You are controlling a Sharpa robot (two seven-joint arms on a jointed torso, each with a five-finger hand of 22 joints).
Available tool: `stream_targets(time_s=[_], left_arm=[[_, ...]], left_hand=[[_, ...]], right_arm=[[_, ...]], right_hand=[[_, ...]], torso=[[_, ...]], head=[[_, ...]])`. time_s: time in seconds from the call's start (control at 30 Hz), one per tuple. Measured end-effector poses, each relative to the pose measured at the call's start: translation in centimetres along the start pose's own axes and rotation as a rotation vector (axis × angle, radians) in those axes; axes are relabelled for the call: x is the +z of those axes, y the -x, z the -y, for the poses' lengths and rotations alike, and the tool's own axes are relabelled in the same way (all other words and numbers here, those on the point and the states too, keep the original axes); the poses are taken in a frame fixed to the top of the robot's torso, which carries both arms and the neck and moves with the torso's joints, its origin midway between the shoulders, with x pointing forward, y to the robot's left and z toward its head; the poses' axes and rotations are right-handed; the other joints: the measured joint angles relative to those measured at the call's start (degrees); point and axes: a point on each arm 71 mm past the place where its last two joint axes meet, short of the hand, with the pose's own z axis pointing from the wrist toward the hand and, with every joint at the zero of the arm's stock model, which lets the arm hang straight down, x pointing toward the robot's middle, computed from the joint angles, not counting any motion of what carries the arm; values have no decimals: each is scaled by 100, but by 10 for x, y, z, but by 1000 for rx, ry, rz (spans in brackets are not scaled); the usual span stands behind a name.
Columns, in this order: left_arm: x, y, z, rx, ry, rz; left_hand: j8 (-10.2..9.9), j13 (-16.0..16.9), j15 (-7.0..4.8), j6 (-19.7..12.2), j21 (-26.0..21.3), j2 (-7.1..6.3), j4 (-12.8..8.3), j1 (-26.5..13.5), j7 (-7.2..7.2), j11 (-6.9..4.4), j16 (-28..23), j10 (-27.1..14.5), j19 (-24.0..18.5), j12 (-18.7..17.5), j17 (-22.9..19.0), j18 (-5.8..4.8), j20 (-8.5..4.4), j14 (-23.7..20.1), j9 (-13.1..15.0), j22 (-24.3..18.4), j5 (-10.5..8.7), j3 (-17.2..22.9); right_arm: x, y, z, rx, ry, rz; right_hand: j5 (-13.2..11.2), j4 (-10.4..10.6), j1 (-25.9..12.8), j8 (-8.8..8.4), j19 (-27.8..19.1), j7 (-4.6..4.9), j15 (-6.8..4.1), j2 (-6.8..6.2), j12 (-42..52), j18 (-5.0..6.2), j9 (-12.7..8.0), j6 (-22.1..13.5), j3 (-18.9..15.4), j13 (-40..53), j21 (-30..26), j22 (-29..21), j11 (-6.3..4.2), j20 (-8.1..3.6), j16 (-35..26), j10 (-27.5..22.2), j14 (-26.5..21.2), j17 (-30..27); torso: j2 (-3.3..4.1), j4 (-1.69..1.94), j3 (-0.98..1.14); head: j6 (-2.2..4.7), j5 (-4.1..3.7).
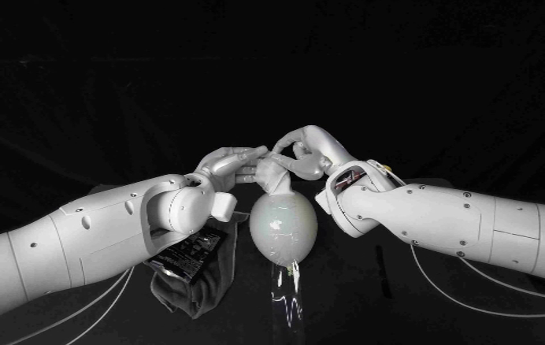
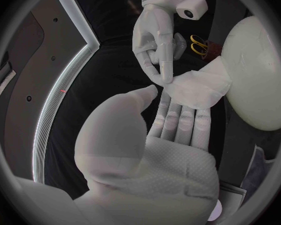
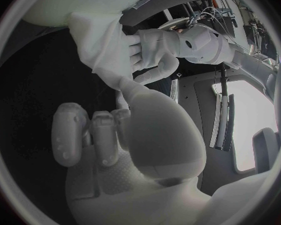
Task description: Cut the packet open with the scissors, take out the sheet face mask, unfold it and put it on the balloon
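Black table [image 1: 437, 302], dark backdrop.

Head view: the pale balloon [image 1: 278, 227] stands upright at mid-table, toward the near edge. The left hand [image 1: 228, 168] and right hand [image 1: 305, 152] meet over its top and leave most of the sheet face mask [image 1: 270, 173] in view there. The black packet [image 1: 187, 254] lies left of the balloon, toward the near edge, partly covered by the left wrist. It rests on dark crumpled material [image 1: 193, 294].

Left wrist view: the left fingers [image 2: 181, 120] lie flat under the mask [image 2: 200, 87], which is draped against the balloon [image 2: 259, 75]. The thumb tip is just beside the sheet's edge; grip cannot be told. The right hand [image 2: 154, 35] pinches the sheet's edge from the far side. Yellow-handled scissors [image 2: 200, 45] stand in a brown holder beyond, clear of the right hand.

Right wrist view: the right thumb meets the sheet's [image 3: 100, 45] lower corner, other fingers curled in. The left hand [image 3: 154, 47] presses the sheet's far edge.
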Motion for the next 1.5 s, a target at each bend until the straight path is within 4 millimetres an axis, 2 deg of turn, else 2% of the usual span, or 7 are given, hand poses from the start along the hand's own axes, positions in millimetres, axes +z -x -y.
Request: stream_targets(time_s=[0.33, 0.53, 1.07, 1.2, 1.27, 1.43, 1.5], left_arm=[[1, 3, -1, 10, 5, 8], [1, 4, -4, 30, 23, -3], [-1, 7, -15, 53, 67, -66], [-3, 9, -18, 52, 71, -74], [-3, 9, -18, 52, 73, -77], [-4, 11, -19, 54, 75, -82], [-4, 11, -20, 58, 76, -84]], left_hand=[[-101, 1, 23, -90, -55, -123, 153, -80, -12, 46, -42, -134, -40, 0, 0, -1, 40, -66, -37, 0, 0, -189], [-138, 1, 99, -90, -206, -261, 353, -219, -12, 68, -148, -300, -271, 0, -16, -2, 162, -251, -44, -7, 0, -517], [-195, 1, 132, -89, -289, -288, 758, -246, -13, 80, -181, -392, -493, 0, -58, -3, 202, -380, -36, 1, 0, -1059], [-227, 1, 112, -89, -289, -288, 757, -245, -13, 89, -181, -401, -524, 0, -65, -3, 214, -399, -37, 0, 0, -1137], [-227, 5, 112, -89, -289, -297, 703, -76, -13, 89, -181, -401, -524, 0, -66, -2, 214, -400, -37, 0, 0, -1166], [-282, 5, 112, -89, -289, -85, 380, 634, -13, 89, -181, -401, -524, 0, -74, -2, 213, -400, -50, 9, 0, -918], [-294, 5, 112, -75, -289, 29, 174, 978, -24, 101, -180, -413, -524, 0, -80, -3, 213, -400, -64, 9, 0, -712]], right_arm=[[-2, 0, -3, 14, 0, 4], [-2, 0, -3, 22, -5, 10], [-1, 2, 0, 32, -22, 27], [-1, 3, 0, 33, -26, 30], [-1, 3, 1, 33, -28, 32], [-1, 4, 2, 34, -31, 36], [-1, 4, 2, 35, -32, 38]], right_hand=[[0, -16, -1, -3, -2, 0, 1, -1, 0, 0, -1, -1, 15, 1, -3, 0, -8, 0, 9, 8, -1, 0], [-1, -31, -2, 25, -11, 1, -14, -2, 0, 0, 0, -4, 31, 0, 22, -2, -9, -7, 7, 8, -18, 1], [-6, -32, -3, 44, -13, 3, -39, -3, -1, 0, 29, -27, 63, 5, 19, -2, -9, -7, -10, 9, 0, 4], [-15, -32, -11, 63, -14, 10, -38, -11, -2, 0, 28, -34, 63, 2, 18, 0, -19, -7, 9, 18, 0, 3], [-15, -32, -11, 63, -13, 11, -38, -11, -2, 0, 26, -36, 63, 3, 18, 0, -19, -8, 9, 19, 0, 0], [-15, -32, -11, 64, -7, 4, -38, -12, -2, 0, 26, -46, 63, 2, 18, 0, -19, -32, 9, 18, 0, -1], [-16, -45, -19, 64, -7, 5, -38, -19, -3, 0, 27, -47, 77, 1, 46, 0, -18, -32, 9, 18, 0, -1]], torso=[[3, 1, 1], [4, 2, 0], [4, 2, 0], [4, 2, 0], [4, 2, 0], [3, 3, 0], [3, 3, 0]], head=[[3, 4], [-5, -9], [-12, -27], [-17, -30], [-19, -31], [-20, -36], [-20, -36]])
